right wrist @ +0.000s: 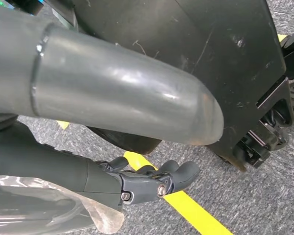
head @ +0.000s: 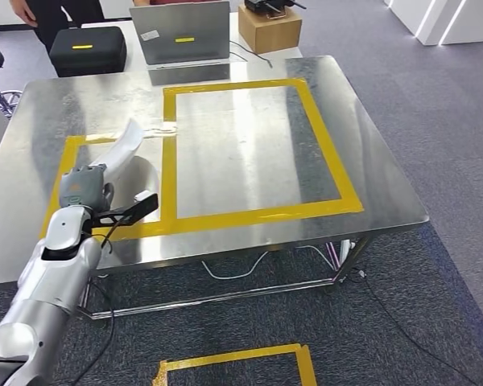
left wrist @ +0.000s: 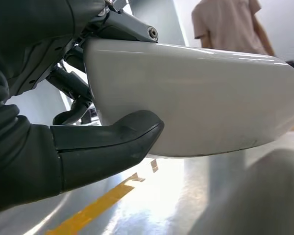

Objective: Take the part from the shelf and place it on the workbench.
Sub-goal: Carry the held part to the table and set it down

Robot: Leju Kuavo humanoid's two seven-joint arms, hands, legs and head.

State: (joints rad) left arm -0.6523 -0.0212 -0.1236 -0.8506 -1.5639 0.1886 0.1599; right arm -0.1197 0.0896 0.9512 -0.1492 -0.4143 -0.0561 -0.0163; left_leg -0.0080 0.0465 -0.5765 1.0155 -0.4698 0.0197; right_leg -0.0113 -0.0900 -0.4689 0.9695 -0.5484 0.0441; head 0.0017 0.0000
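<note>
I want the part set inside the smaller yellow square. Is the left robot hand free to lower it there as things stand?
Probably yes. The left robot hand holds the white part above the smaller yellow-taped square on the workbench, and nothing lies in that square below it.

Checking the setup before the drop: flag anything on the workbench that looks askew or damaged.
One oddity: a pale strip lies across the yellow tape near the white part's tip. I cannot tell what it is. The left hand holds the part above the workbench.
</note>
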